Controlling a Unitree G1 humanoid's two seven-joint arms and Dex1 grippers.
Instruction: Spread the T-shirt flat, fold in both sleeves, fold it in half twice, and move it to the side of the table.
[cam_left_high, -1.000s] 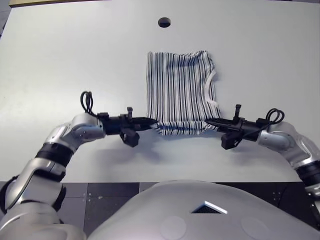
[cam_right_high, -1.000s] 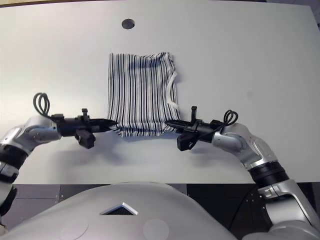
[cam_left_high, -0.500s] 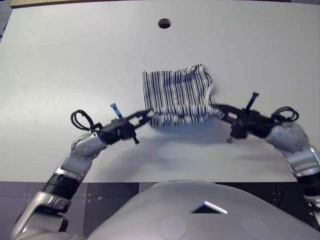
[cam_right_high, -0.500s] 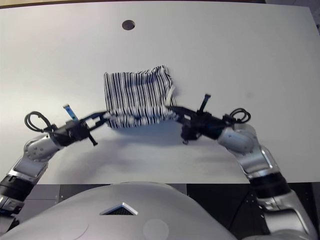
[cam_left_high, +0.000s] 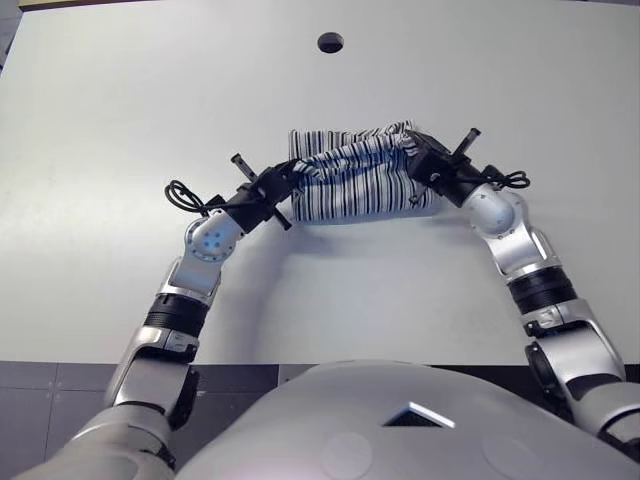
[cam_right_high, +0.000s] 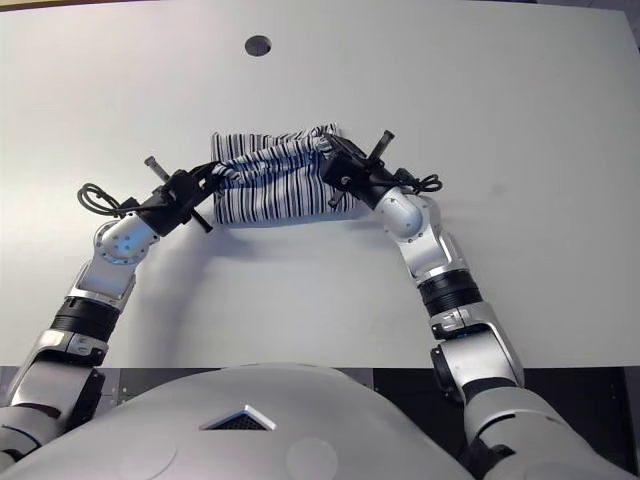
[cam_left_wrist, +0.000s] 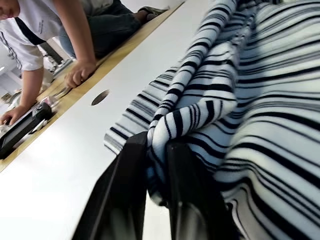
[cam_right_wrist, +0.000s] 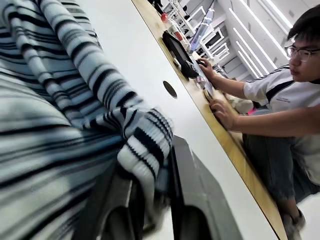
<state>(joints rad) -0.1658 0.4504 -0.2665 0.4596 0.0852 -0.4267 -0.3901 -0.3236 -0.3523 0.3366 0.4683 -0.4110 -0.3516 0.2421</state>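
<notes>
The left gripper (cam_left_wrist: 156, 152) pinched a bunched corner of the black-and-white striped T-shirt (cam_left_high: 355, 190); the right gripper (cam_right_wrist: 150, 160) clamped the opposite corner. The shirt lay mid-table, near edge lifted, on the white table (cam_left_high: 130, 110), a dark round hole (cam_left_high: 329, 42) at its twelve o'clock. Wrist cameras showed cloth squeezed tight in each.

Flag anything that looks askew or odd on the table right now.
The black-and-white striped T-shirt is mid-fold: the left gripper and right gripper each pinch a corner, and the raised edge between them sags in a bunched, twisted roll rather than a straight line. Nothing else on the white table stands out.
</notes>
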